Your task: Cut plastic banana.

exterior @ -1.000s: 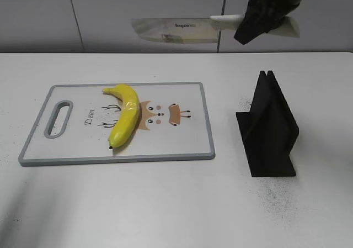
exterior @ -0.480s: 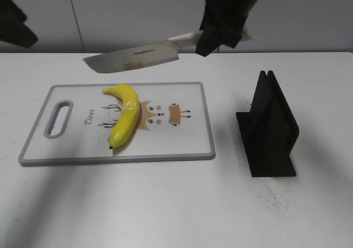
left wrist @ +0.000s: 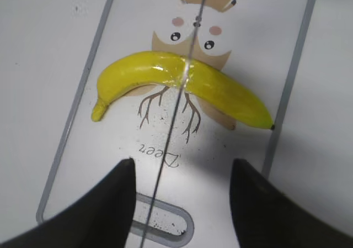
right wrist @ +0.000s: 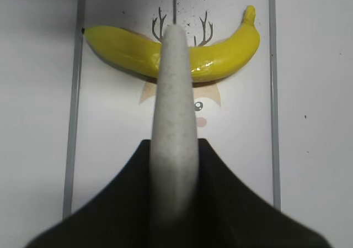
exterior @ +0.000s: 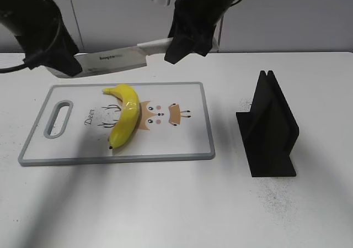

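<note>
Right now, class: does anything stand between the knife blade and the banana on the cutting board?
Nothing visible does. The knife, held by the right gripper, hangs above the plastic banana, with only open air between them.

The right gripper (exterior: 185, 41) hangs above the worktop's far edge near its middle, fingers clamped on a knife handle (right wrist: 174, 126). The left gripper (left wrist: 182, 198) hovers over the far-left part of the worktop, its fingers (left wrist: 107, 204) spread apart, holding nothing.
</note>
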